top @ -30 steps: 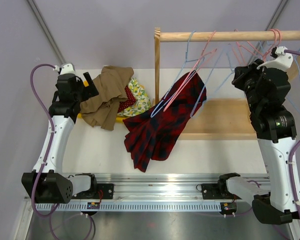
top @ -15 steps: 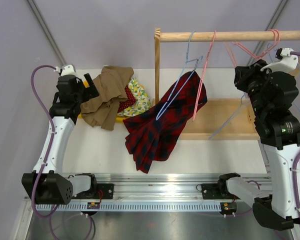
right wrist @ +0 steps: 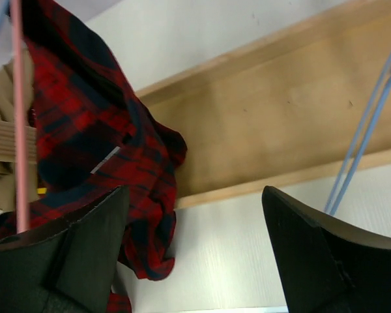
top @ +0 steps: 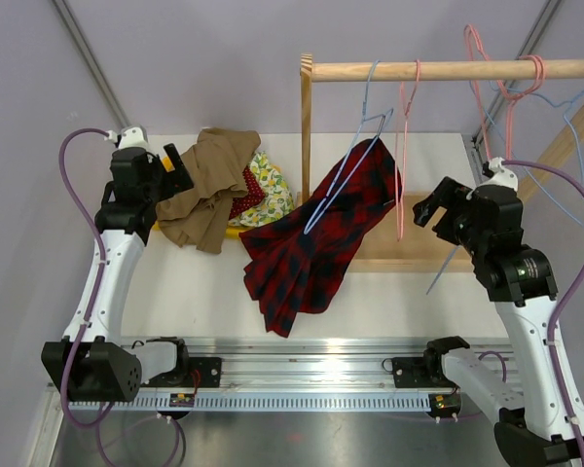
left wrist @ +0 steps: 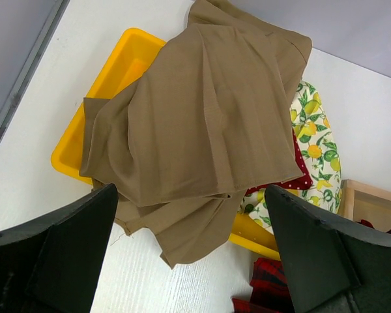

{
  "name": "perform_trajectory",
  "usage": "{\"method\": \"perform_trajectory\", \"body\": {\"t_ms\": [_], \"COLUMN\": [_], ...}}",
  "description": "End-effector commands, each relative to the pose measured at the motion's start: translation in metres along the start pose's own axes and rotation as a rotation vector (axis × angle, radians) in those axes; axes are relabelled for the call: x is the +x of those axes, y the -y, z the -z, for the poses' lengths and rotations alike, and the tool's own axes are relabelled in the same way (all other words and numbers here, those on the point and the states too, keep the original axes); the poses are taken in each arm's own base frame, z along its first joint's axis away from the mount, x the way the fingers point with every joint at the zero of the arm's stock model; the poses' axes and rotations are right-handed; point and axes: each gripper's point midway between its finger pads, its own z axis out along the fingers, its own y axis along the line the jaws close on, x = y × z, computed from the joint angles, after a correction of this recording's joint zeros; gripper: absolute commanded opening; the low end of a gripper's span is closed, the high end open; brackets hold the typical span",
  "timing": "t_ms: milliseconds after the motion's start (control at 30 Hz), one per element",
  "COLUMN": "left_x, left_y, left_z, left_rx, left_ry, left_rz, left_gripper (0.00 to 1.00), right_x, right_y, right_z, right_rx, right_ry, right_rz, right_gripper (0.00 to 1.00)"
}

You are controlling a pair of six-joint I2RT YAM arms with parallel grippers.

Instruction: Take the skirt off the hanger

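Note:
The red and dark tartan skirt (top: 316, 238) hangs from the pale-blue hanger (top: 366, 97), whose hook is over the wooden rod (top: 448, 69); the skirt's lower half lies crumpled on the white table. My right gripper (top: 434, 200) is open to the right of the skirt, high over the rack's base, holding nothing. In the right wrist view the skirt (right wrist: 98, 143) fills the left, with a pink hanger (right wrist: 16, 130) in front of it. My left gripper (top: 178, 165) is open at the far left over a tan cloth (left wrist: 195, 130).
A yellow tray (left wrist: 111, 72) holds the tan cloth, a lemon-print garment (left wrist: 316, 137) and a red dotted one (left wrist: 301, 177). The rack's upright post (top: 306, 126) and wooden base (top: 419, 233) flank the skirt. Pink and blue hangers (top: 526, 88) hang at the rod's right end; a blue wire (right wrist: 368, 124) dangles nearby.
My right gripper opened and let go of the hangers up at the rod, then dropped down and left toward the base. The pulled hangers swung back; the skirt shifted slightly.

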Motion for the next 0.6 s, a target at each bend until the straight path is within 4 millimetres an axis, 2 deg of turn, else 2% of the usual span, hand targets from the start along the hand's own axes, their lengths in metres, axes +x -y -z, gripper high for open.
{"method": "perform_trajectory", "body": {"t_ms": [0, 133, 200, 333, 433, 567], "left_x": [-0.017, -0.016, -0.016, -0.016, -0.018, -0.018], "left_y": [0.009, 0.011, 0.012, 0.013, 0.015, 0.017], "left_z": [0.007, 0.008, 0.009, 0.010, 0.011, 0.011], "left_rx": [0.051, 0.063, 0.067, 0.075, 0.083, 0.093], "left_ry": [0.067, 0.063, 0.065, 0.065, 0.068, 0.067], "left_rz": [-0.001, 0.002, 0.004, 0.003, 0.004, 0.008], "left_gripper": [0.99, 0.99, 0.99, 0.99, 0.99, 0.99], "right_x": [0.006, 0.011, 0.016, 0.032, 0.037, 0.038], "right_y": [0.013, 0.038, 0.042, 0.038, 0.032, 0.024], "right_z": [0.004, 0.000, -0.005, -0.025, -0.033, -0.029], "right_rx": [0.056, 0.181, 0.198, 0.184, 0.159, 0.122], "right_ry": [-0.001, -0.005, -0.015, -0.065, -0.093, -0.114], "right_rz": [-0.007, 0.021, 0.020, -0.011, -0.028, -0.036], "right_gripper": [0.89, 0.90, 0.89, 0.89, 0.87, 0.86]}}
